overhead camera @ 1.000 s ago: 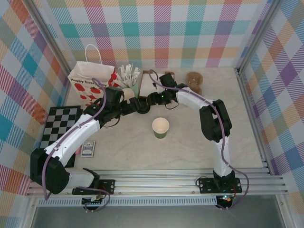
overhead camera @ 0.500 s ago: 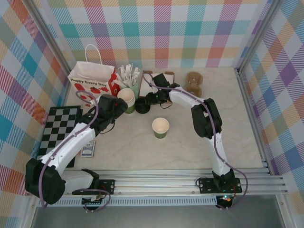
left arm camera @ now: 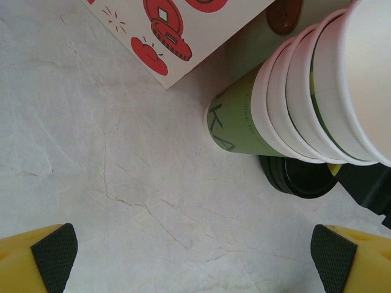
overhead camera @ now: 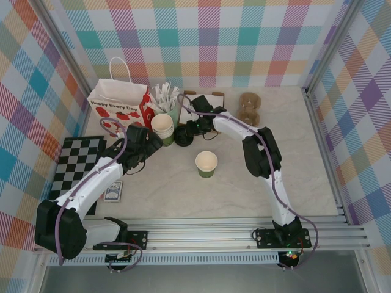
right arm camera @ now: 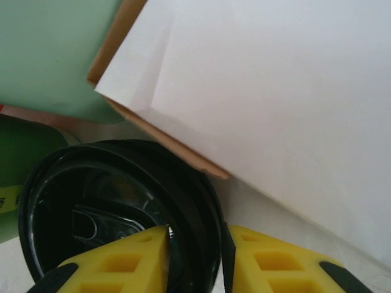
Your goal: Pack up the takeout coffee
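Note:
The takeout coffee's cup, a small green paper cup, stands open-topped mid-table. Behind it to the left lies a stack of black plastic lids. My right gripper reaches down onto it. In the right wrist view its yellow fingers straddle the top lid's rim, one inside and one outside, and the right gripper is closing on that rim. My left gripper hangs open over bare table, left of the lids, with its pads far apart around nothing.
A stack of cream paper cups stands beside the lids, with a strawberry-print paper bag and a pale-green cup of white packets behind. A white box lies close behind the right gripper. A chessboard and card deck lie left.
My left arm has drawn back leftward from the lids, uncovering the cream cup stack. The right gripper has come down on the lid stack and its fingers are closing on the rim.

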You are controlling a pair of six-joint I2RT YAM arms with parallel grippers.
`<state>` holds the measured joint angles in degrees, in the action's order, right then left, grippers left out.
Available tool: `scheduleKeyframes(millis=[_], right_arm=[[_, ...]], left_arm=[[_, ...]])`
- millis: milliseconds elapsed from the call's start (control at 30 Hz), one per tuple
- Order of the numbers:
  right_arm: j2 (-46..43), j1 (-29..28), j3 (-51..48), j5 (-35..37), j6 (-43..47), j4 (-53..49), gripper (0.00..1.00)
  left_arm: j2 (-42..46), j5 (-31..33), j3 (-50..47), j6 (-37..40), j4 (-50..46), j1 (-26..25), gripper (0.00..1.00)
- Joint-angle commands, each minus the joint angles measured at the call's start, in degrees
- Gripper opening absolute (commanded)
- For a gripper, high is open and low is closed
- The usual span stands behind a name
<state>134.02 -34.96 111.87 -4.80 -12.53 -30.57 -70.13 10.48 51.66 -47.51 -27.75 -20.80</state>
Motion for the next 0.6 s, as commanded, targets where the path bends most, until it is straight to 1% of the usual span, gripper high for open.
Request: scheduleKeyframes(millis=[0, 100, 233, 400, 567], right_arm=[[0.8, -0.9, 2.4, 1.9, 1.9, -1.9, 0.28], [0.4, -1.2, 2.8, 3.7, 2.5, -2.2, 0.26], [-0.3, -1.4, 3.5, 5.7, 3.2, -3.1, 0.24], [-1.3, -1.7, 3.4, 7.5, 4.0, -3.3, 0.22], [-2.0, -1.8, 3.2, 7.9, 4.2, -3.1, 0.15]], left_arm=[[-0.8, 1.5, 2.5, 3.9, -3.2, 0.5, 1.00], [-1.4, 3.0, 3.6, 4.9, -5.2, 0.5, 1.00], [-1.6, 1.7, 3.6, 5.8, -4.2, 0.5, 1.00], [-3.1, 1.2, 4.2, 5.2, -4.2, 0.5, 1.00], [-5.2, -0.3, 5.1, 5.2, -4.0, 0.5, 1.00]])
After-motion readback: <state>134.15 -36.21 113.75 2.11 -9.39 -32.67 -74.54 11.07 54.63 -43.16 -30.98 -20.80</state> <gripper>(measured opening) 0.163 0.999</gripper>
